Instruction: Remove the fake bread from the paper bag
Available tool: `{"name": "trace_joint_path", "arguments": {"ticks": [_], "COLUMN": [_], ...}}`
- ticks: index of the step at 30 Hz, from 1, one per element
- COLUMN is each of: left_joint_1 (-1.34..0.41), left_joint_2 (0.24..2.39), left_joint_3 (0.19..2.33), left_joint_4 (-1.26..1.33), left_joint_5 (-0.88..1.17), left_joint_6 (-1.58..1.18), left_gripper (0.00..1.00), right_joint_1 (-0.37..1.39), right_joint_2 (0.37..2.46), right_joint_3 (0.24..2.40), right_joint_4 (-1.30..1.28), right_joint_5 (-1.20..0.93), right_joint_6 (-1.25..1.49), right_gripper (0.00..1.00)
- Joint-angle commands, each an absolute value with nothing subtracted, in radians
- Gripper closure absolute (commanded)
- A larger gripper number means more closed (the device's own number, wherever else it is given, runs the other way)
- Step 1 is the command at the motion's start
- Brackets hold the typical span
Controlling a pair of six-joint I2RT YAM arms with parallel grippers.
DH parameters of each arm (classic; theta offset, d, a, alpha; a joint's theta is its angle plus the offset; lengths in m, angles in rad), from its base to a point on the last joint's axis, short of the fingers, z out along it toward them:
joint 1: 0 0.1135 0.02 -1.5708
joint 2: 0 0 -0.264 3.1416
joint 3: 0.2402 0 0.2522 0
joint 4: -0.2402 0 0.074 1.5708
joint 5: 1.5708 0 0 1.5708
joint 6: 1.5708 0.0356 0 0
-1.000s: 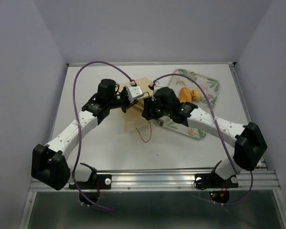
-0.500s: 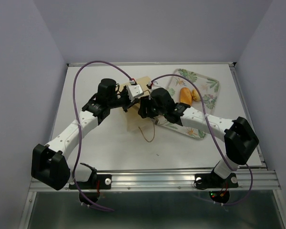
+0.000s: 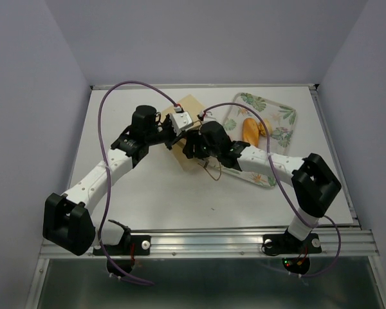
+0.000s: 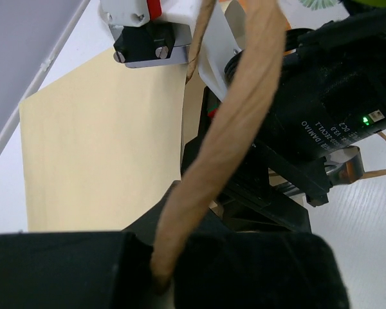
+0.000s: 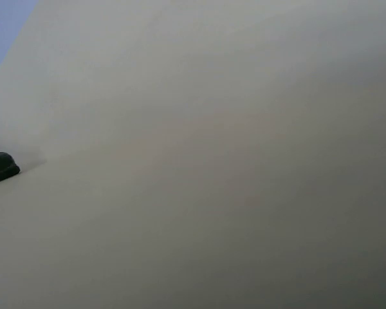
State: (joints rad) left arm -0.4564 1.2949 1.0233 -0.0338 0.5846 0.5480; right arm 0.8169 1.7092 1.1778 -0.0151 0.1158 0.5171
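Observation:
The paper bag (image 3: 189, 107) lies tilted on the table between my arms, and its pale side shows in the left wrist view (image 4: 96, 141). My left gripper (image 3: 170, 136) is shut on one of the bag's cord handles, holding the mouth up. My right gripper (image 3: 192, 144) reaches into the bag's mouth. Its wrist view shows only tan paper (image 5: 206, 161) and a black tip at the left edge, so its jaws cannot be judged. A long golden loaf (image 3: 249, 127) and a small yellow roll (image 3: 264, 127) lie on the floral tray (image 3: 280, 116). The other bread pieces are hidden.
A brown cord handle loop (image 3: 212, 168) hangs from the bag onto the table in front of my right wrist. The right arm's black body (image 4: 321, 109) sits close beside my left gripper. The tray stands at the back right.
My right arm has moved left and pushed deeper into the bag's mouth. The bag has tipped back toward the far side, and the handle loop has shifted right.

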Motion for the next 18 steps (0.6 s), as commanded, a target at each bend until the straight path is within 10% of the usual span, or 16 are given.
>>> {"name": "trace_joint_path", "arguments": {"ticks": [1, 18], "left_joint_1": [-0.469, -0.471], "left_joint_2": [1.279, 1.301], "left_joint_3": [1.032, 1.011], "left_joint_4": [0.058, 0.083], "left_joint_5": [0.660, 0.687], "left_joint_6": [0.532, 0.512], "left_gripper": [1.00, 1.00], "right_joint_1": [0.824, 0.824], "right_joint_2": [1.742, 1.755], "right_joint_3": [1.160, 0.968], "right_joint_4": [0.080, 0.408], "right_joint_5": [0.141, 0.097], "right_joint_6": [0.557, 0.707], "right_gripper": [0.36, 0.39]}}
